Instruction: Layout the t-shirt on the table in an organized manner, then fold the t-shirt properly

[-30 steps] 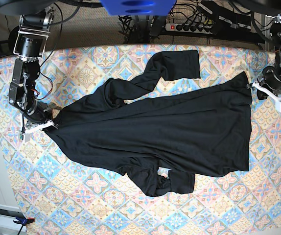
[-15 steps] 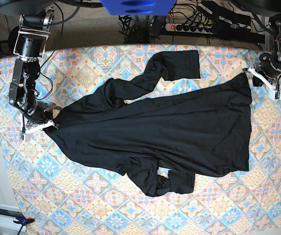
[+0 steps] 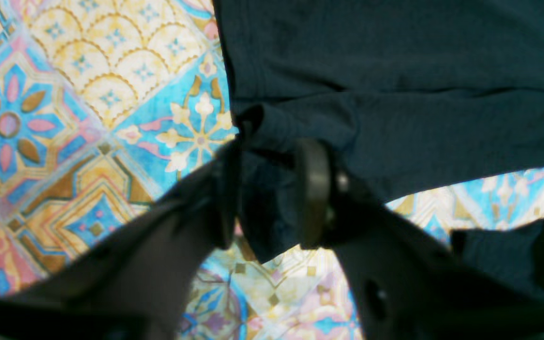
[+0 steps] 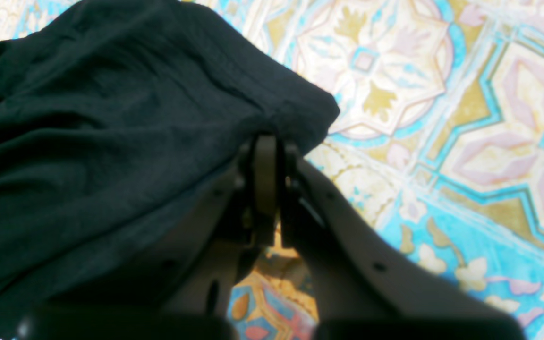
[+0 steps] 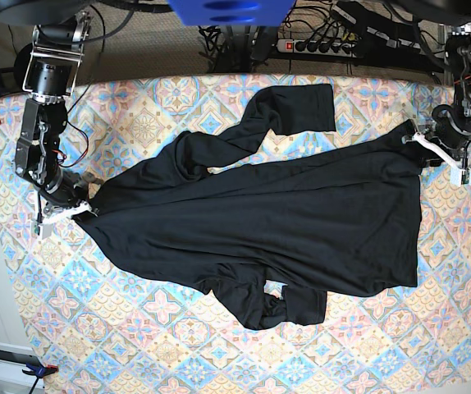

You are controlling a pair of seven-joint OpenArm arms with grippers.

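Your left gripper (image 3: 267,193) stands with its jaws parted, one dark pad on each side of a fold of the black t-shirt (image 3: 395,94); the cloth sits in the gap between the pads, but neither pad presses it flat, so you are not clamping it. From the base view that left gripper (image 5: 420,141) is at the far right side of the table (image 5: 432,328), right at the shirt's upper right corner, with the white finger piece angled down and outward over the patterned cloth. Your right gripper (image 4: 266,189) is clenched: its two pads meet with almost no gap, and a corner of the t-shirt (image 4: 111,118) is pinched at their tips, the fabric bunching and rising away from them toward the upper left of the wrist view. In the base view the right gripper (image 5: 65,213) sits at the table's left side, holding the shirt's pointed left end where the cloth narrows to a tip. Between your two grippers the t-shirt (image 5: 285,222) lies stretched across the middle of the table, wide at the right and tapering to the left. One long sleeve runs up toward the far edge and ends in a flat cuff there; the other sleeve is crumpled and folded under itself at the near edge of the body. The table's pastel diamond tiles show all around the garment.
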